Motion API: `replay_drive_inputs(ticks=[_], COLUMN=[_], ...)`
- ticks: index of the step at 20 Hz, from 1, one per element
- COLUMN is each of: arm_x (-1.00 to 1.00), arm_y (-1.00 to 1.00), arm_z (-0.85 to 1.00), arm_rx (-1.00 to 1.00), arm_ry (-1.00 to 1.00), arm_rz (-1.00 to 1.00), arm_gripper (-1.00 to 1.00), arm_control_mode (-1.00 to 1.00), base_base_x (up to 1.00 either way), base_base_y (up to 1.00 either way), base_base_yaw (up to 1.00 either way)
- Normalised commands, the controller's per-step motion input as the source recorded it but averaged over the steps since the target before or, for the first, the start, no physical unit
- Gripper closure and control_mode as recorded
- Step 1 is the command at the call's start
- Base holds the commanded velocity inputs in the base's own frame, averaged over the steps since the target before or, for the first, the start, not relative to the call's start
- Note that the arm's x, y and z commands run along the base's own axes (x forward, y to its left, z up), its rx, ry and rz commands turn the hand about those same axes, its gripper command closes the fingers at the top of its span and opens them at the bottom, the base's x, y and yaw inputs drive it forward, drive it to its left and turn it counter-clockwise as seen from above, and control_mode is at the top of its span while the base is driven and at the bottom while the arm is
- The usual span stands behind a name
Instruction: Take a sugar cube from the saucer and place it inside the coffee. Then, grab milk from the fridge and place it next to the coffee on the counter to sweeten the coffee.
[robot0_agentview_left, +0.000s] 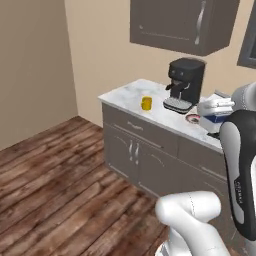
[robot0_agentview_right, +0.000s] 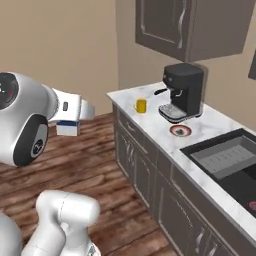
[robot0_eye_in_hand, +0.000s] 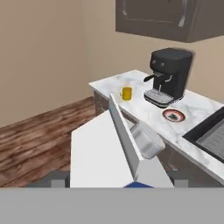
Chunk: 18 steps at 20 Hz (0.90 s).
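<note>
**Inspector:** Condition of the claw (robot0_agentview_right: 70, 120)?

**Assessor:** Clenched on the milk (robot0_agentview_right: 67, 127), a white gable-top carton with a blue band round its lower part. The carton hangs in the air, clear of any surface. In the hand view its folded ridge and sloping white panels (robot0_eye_in_hand: 109, 153) sit directly ahead of the claw. The finger tips themselves are covered by the carton.

**Inspector:** The tabletop (robot0_agentview_right: 210, 127)?

**Assessor:** White marble slab, grey-veined, square-edged, over grey-brown panelled cabinets with silver handles. It lies well ahead of the claw.

**Inspector:** Items on it?

**Assessor:** The coffee (robot0_agentview_right: 141, 105), a small yellow cylindrical mug, stands near the far corner. A black, boxy coffee machine (robot0_agentview_right: 182, 90) with a silver drip tray stands beside it. The saucer (robot0_agentview_right: 180, 131), round and flat with a reddish-brown rim and dark centre, lies just in front of the machine. All are well apart from the claw.

**Inspector:** Surroundings?

**Assessor:** A dark recessed sink (robot0_agentview_right: 227, 160) beyond the saucer, and brown plank flooring (robot0_agentview_right: 100, 170) below the claw.
</note>
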Motion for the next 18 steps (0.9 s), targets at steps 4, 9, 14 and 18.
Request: replay_drive_inputs(ticks=[4, 9, 14, 18], arm_x=[0.00, 0.00, 0.00, 0.00], arm_y=[0.00, 0.00, 0.00, 0.00], arm_z=[0.00, 0.00, 0.00, 0.00], arm_rx=[0.00, 0.00, 0.00, 0.00], arm_ry=[0.00, 0.00, 0.00, 0.00], arm_rz=[0.00, 0.00, 0.00, 0.00], arm_gripper=[1.00, 1.00, 1.00, 1.00], arm_control_mode=[1.00, 1.00, 1.00, 1.00], base_base_x=[1.00, 1.00, 1.00, 0.99], base_base_y=[0.24, 0.46, 0.56, 0.53], base_base_yaw=[-0.38, -0.47, -0.49, -0.50])
